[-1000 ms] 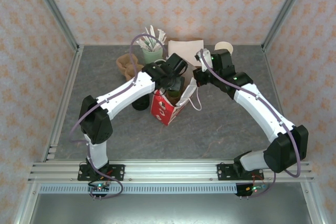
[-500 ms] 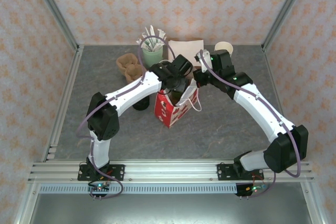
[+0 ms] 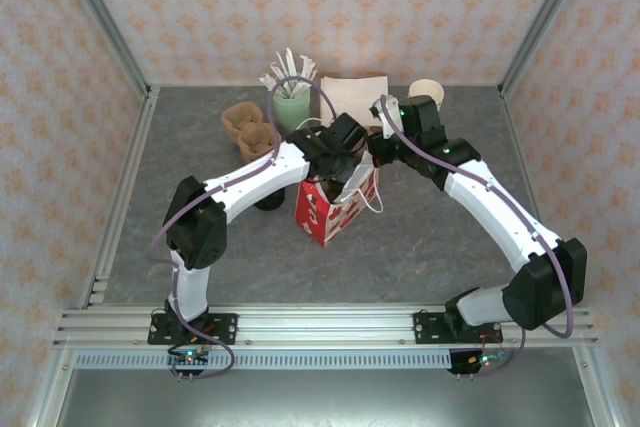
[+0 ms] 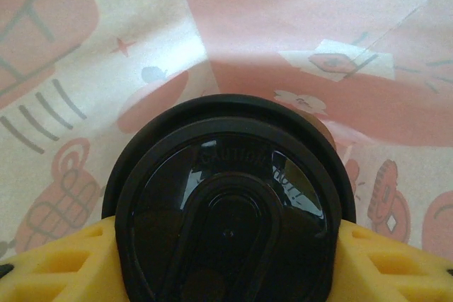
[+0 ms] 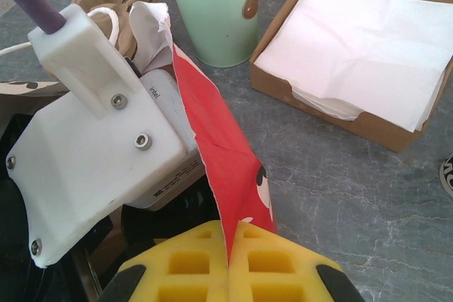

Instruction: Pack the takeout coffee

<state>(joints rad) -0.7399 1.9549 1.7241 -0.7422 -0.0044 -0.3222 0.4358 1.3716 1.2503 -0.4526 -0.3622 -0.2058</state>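
Observation:
The takeout coffee (image 4: 228,206) shows its round black lid, gripped on both sides by the yellow fingers (image 4: 49,263) of my left gripper (image 4: 228,252). Pink and white paper of the red-and-white bag (image 4: 141,47) surrounds the cup, so it is inside the bag. From above, the left gripper (image 3: 338,152) reaches down into the mouth of the bag (image 3: 318,212). My right gripper (image 5: 228,252) is shut on the bag's red top edge (image 5: 216,132), holding it from the right (image 3: 372,147). The cup's sides are hidden.
Behind the bag stand a green holder of stirrers (image 3: 290,99), brown cup carriers (image 3: 247,125), a cardboard box of napkins (image 5: 368,47) and a cream-rimmed cup stack (image 3: 425,90). A dark stack of lids (image 3: 268,197) sits left of the bag. Open table lies in front.
The left gripper has carried the coffee to the right and down into the bag's mouth. The right gripper has kept its hold on the bag edge.

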